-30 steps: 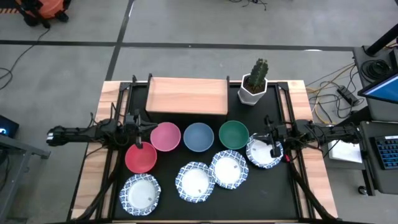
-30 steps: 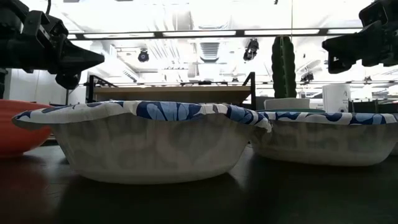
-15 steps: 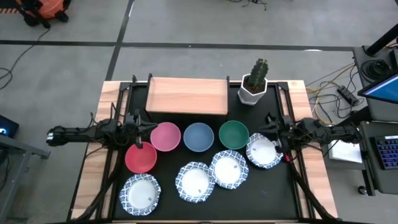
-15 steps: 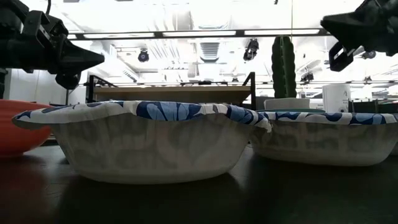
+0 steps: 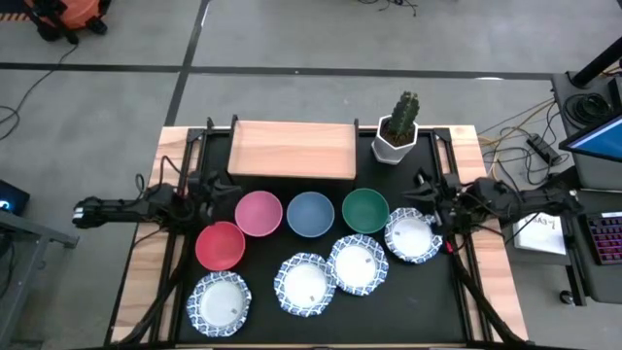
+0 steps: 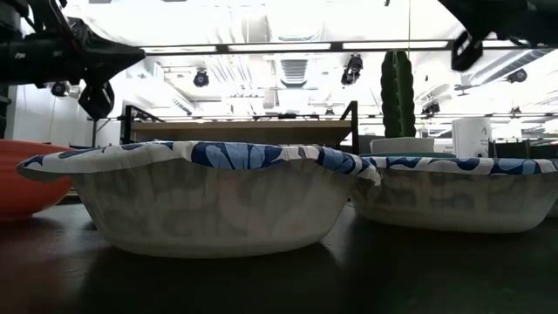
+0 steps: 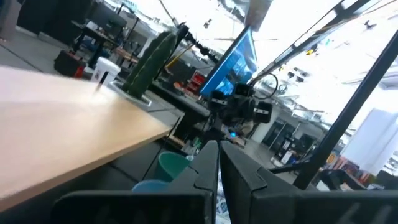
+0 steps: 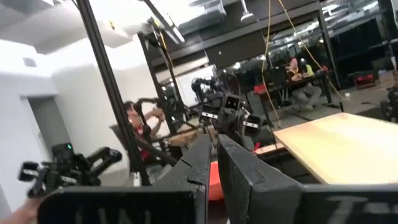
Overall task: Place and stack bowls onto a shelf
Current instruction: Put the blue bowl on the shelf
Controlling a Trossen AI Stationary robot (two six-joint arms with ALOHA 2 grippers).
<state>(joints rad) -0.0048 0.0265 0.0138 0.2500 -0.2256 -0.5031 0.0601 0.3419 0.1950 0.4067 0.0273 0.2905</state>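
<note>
While both my claws hang clenched and empty, eight round bowls sit unstacked on the matte black tabletop (image 5: 437, 301).
My left gripper (image 5: 225, 188) hovers by the smooth pink bowl (image 5: 258, 213) and red bowl (image 5: 221, 245); my right gripper (image 5: 420, 191) hovers above a crinkled white bowl with blue patterned rim (image 5: 412, 236). Blue bowl (image 5: 310, 214) and green bowl (image 5: 364, 210) sit near the flat, bare light-wood shelf (image 5: 292, 150), beside the faceted white cactus pot (image 5: 396, 142).

No legible text, label, brand or number on bowls, shelf or pot.
</note>
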